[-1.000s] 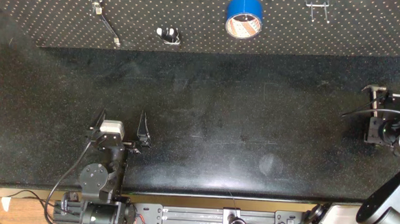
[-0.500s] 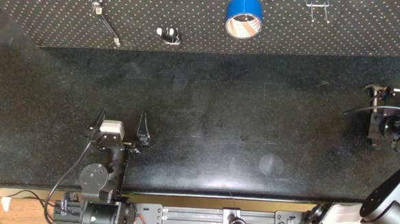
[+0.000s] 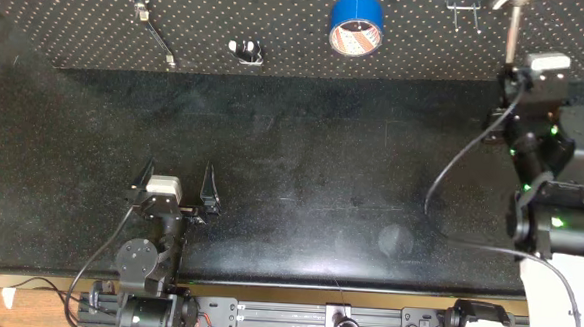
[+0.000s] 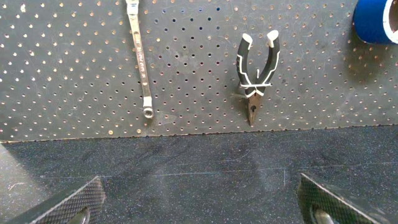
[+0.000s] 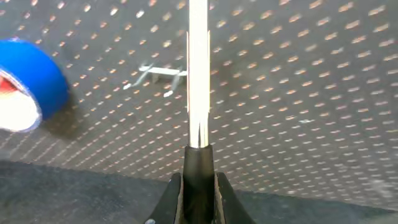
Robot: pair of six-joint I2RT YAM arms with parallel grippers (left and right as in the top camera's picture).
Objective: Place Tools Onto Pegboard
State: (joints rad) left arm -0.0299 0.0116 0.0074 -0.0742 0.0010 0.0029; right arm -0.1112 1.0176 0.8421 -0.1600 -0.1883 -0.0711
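Dark speckled worktop (image 3: 322, 155), with a black pegboard (image 3: 279, 23) standing along its far edge.

Hammer (image 5: 198, 81): bright metal shaft, black grip, head (image 3: 511, 0) at the top of the overhead view. It is held off the worktop in front of the pegboard's right end, head uppermost. The double wire hook (image 5: 158, 74) is just beside the shaft, on the side toward the blue tape roll (image 3: 356, 27). Cannot tell whether the hammer touches the board.

Right gripper (image 5: 198, 190): clamped on the black grip just below the point where the bare shaft comes out. Nothing else supports the tool.

Handling, as a judgement:
- Stiff all through, no flex.
- The weight sits in the head, far from the jaws, so it will want to swing or pivot in the grip if tilted.
- The black grip looks the better hold. The bare shaft looks smooth and likely to slip.
- Probably hangs by the head across the two prongs, shaft down between them.

Already on the board: the tape near the middle, pliers (image 4: 257, 74) further left, a wrench (image 4: 140, 56) toward the left end.

Left gripper (image 3: 177, 178): fingers spread wide and empty, low over the worktop's near left part, well apart from the hammer.
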